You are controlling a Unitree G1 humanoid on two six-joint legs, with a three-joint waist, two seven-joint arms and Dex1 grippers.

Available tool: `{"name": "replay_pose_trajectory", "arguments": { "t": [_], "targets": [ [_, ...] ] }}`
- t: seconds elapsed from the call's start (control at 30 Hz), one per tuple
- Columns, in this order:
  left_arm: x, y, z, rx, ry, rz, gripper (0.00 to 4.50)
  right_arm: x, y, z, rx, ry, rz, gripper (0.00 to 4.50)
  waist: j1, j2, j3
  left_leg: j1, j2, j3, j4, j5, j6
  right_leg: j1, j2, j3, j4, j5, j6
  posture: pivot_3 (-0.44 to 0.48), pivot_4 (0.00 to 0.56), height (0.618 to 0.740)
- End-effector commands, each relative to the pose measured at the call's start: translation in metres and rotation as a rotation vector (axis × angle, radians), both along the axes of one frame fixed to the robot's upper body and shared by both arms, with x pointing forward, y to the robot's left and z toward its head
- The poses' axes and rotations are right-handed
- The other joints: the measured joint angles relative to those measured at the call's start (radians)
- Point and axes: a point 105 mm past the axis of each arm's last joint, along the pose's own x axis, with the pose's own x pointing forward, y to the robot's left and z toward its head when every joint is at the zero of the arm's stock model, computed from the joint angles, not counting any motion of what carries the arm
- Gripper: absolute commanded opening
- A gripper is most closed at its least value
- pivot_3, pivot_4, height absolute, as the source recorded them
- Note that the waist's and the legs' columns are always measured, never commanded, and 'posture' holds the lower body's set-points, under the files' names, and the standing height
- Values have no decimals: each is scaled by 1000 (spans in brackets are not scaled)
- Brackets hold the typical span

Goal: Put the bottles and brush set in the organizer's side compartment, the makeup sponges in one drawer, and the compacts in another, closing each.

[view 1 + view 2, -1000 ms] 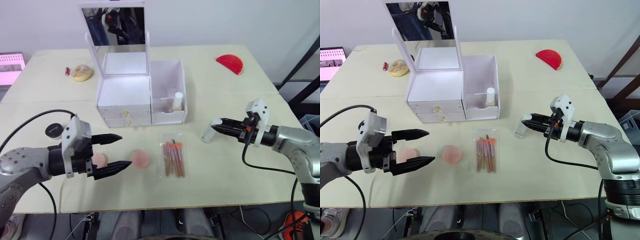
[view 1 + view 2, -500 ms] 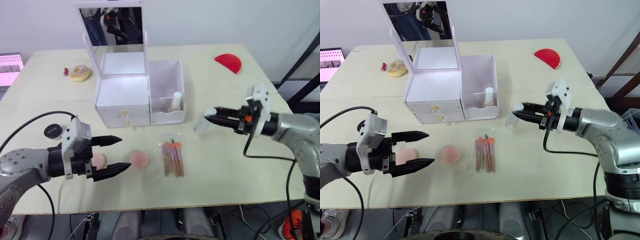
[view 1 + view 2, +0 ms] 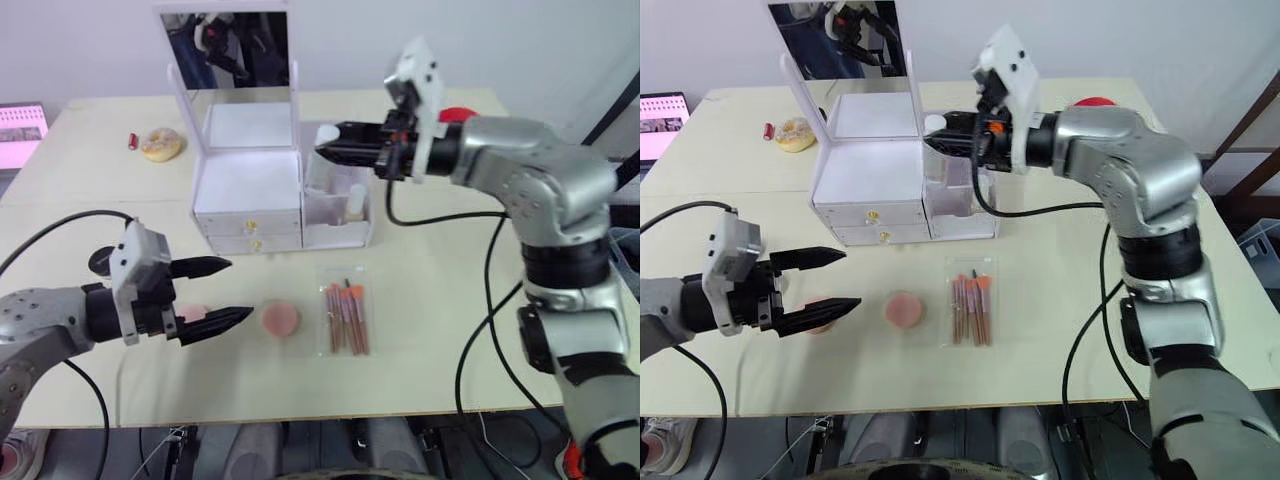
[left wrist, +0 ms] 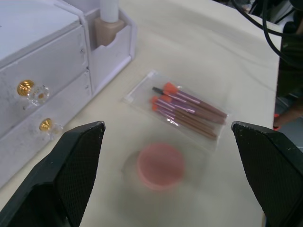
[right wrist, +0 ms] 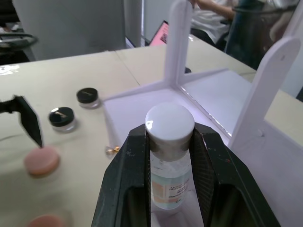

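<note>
Holding a clear bottle [image 5: 169, 156] with a white cap between its two black fingers, our right gripper [image 3: 335, 153] hangs over the organizer [image 3: 250, 190], above the rear part of the side compartment [image 3: 338, 205]. The relation that matters for the coming move is the vertical one: the compartment's open top lies directly beneath the clamped bottle, so we judge that a lowering, with perhaps a small shift toward the robot, would seat it. In the right wrist view the bottle's long axis runs crosswise to the fingers, cap toward the camera, and it hangs upright over the compartment. A second bottle [image 3: 356, 201], beige with a white cap, already stands in the front pocket of that compartment, below the gripper and nearer the robot than the held one; we would want to clear it on the way down.

Our left gripper [image 3: 215, 293] hovers low over the table with its fingers spread wide and nothing between them. One pink makeup sponge [image 3: 192, 317] lies just beneath and between those fingers. Another sponge [image 4: 161, 166] sits beyond the fingertips, and the brush set [image 4: 187, 111] lies farther out still, in front of the side compartment; the drawers [image 4: 38, 101] are shut. For the sponges the left arm is plainly nearer.
</note>
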Motion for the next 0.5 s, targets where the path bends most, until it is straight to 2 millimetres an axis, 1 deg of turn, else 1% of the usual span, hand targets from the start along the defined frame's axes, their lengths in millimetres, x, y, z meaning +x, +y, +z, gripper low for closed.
{"name": "replay_pose_trajectory", "arguments": {
  "t": [0.03,0.33,0.47,0.5],
  "targets": [
    [-4,-3,8,-7,-43,-11,4500,8,7,4,-36,-56,-8,645,-1,0,0,0,0,0,0,0,0,0,0,0,0,0,0,0,150,739],
    [-7,-5,9,-15,-51,3,4500,22,16,-23,-91,-26,-17,645,-5,0,0,1,0,0,0,0,0,-1,0,0,2,0,0,0,150,739],
    [-6,-4,10,-15,-55,10,4500,27,20,-47,-131,-4,-21,645,-6,0,0,2,0,0,0,0,0,0,1,0,3,0,0,0,150,739],
    [-6,-4,10,-15,-55,11,4500,28,20,-51,-137,-1,-22,645,-6,0,0,2,0,0,0,0,0,0,1,1,3,0,0,0,150,739]
  ]
}}
